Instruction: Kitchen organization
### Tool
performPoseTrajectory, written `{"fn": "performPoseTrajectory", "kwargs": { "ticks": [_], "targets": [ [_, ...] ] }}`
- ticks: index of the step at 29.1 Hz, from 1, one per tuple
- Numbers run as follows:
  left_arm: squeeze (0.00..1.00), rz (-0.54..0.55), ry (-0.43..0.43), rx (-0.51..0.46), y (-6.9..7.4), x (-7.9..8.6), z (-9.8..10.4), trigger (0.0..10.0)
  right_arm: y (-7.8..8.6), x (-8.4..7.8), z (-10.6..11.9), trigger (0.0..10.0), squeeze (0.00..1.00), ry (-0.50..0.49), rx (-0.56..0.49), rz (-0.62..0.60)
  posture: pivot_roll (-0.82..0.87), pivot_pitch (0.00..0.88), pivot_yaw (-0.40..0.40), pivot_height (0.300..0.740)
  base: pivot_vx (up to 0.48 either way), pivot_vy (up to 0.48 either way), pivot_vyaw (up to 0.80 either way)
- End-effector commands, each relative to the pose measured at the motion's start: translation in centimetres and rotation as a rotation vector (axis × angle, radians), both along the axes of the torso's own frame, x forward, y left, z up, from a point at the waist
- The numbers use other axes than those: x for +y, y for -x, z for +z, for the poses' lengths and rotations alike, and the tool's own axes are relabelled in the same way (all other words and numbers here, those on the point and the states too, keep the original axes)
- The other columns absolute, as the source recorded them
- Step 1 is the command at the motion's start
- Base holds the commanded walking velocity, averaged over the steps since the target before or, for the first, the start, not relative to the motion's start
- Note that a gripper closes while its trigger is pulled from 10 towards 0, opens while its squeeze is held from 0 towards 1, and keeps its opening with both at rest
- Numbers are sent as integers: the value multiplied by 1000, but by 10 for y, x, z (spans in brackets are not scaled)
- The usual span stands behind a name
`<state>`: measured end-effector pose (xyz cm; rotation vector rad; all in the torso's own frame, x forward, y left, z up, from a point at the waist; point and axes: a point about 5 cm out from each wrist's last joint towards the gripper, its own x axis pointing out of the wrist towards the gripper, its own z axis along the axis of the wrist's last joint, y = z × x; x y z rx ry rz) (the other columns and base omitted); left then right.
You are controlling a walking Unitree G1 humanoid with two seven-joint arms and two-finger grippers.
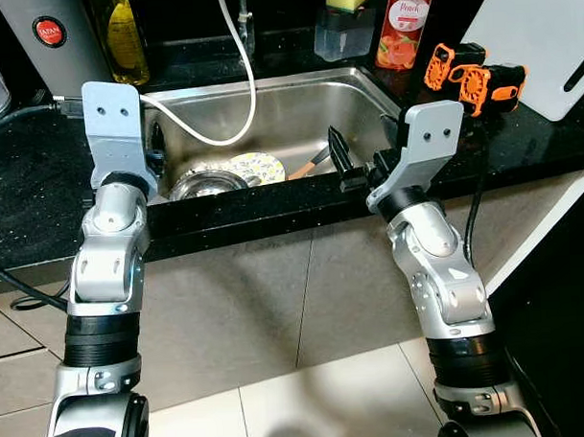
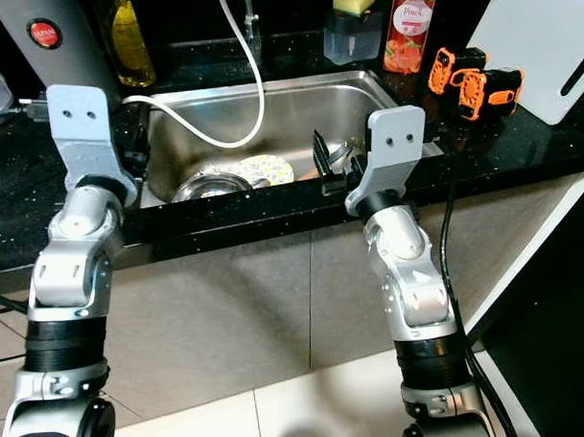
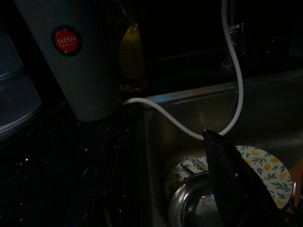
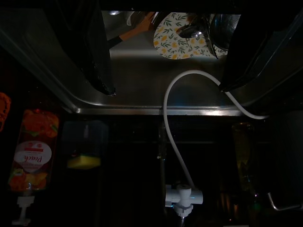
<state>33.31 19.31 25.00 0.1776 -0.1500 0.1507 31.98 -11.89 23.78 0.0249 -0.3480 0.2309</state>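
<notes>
Both grippers hover at the sink's [image 1: 364, 86] front edge: the right gripper [image 4: 165, 61] has its fingers spread, the left gripper [image 1: 155, 147] I cannot tell. Reaching for the floral plate [image 1: 259, 167] (under a steel bowl [image 1: 206, 183]) risks snagging the white hose [image 1: 249, 86].

**Both arms raised, end effectors forward**

Left arm rises from lower left of frame, forearm near vertical, grey wrist plate at upper left. Left end effector [image 1: 155, 147] mostly hidden behind its plate; one black finger [image 3: 236, 184] visible in wrist view, spread cannot be judged.

Right arm rises from lower right, leaning inward toward frame centre. Right end effector [image 1: 362, 154] open, two black fingers [image 4: 97, 61] well apart.
</notes>
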Motion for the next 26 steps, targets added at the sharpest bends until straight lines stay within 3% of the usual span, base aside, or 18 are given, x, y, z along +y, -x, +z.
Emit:
{"fn": "performPoseTrajectory", "kwargs": {
  "ticks": [1, 17, 26],
  "targets": [
    [0, -13, 2, 8, -2, -3, -2, 10000, -1, -2, -2, 10000, 0, 1, 9, -13, 69, 0, 8, 740, 0, 0, 0],
    [0, -15, -1, 0, -3, -4, -1, 10000, -3, -2, -2, 10000, 0, 11, 7, -12, 68, 0, 4, 740, 0, 0, 479],
    [0, -20, 1, -1, -3, -6, -1, 10000, -3, -1, -3, 10000, 0, 13, 15, -5, 66, 0, 4, 740, 0, 0, 0]
  ]
}}
